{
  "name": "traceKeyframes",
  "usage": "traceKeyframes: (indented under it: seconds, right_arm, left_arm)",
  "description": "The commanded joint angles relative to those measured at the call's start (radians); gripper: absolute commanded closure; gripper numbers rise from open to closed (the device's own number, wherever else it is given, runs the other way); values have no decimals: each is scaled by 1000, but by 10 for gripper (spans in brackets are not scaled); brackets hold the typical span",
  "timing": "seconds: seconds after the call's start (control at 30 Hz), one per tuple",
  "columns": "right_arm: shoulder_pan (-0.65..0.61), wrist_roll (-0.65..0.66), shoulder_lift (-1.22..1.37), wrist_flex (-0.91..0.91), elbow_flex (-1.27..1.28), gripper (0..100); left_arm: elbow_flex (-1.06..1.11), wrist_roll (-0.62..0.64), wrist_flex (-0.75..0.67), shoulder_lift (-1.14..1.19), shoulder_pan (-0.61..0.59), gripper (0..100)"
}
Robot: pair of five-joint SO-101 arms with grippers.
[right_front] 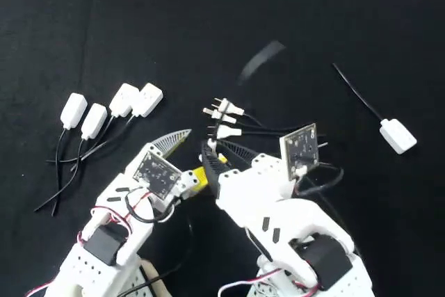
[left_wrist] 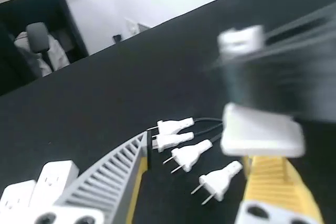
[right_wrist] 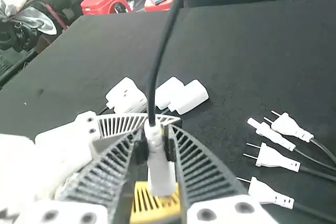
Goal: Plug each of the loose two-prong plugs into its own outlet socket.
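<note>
Several loose white two-prong plugs [right_front: 226, 119] lie mid-table, just beyond both grippers; they show again as plugs [left_wrist: 191, 156] and plugs [right_wrist: 273, 158]. White outlet sockets [right_front: 111, 109] sit in a group at the left, seen also as sockets [right_wrist: 181, 94]. My right gripper [right_front: 219, 151] is shut on a white outlet socket [right_wrist: 157, 166] whose black cable [right_wrist: 160, 51] rises upward. My left gripper [right_front: 186, 159] stands open beside it, with nothing between its fingers [left_wrist: 113, 169].
One more white socket [right_front: 398, 135] with a black cable lies alone at the right. Socket cables [right_front: 69, 165] trail toward the front left. A blurred white and dark part of the other arm [left_wrist: 262, 129] crosses close to the left wrist camera. Black cloth covers the table [right_front: 208, 33].
</note>
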Motion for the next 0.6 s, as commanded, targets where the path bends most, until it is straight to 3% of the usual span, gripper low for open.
traceKeyframes:
  seconds: [0.0, 0.57]
  right_arm:
    - [-35, 37, 13, 91, -54, 987]
    - [-78, 130, 50, 169, -64, 987]
  left_arm:
    - [13, 15, -3, -21, -67, 700]
    - [13, 15, -6, -25, -94, 700]
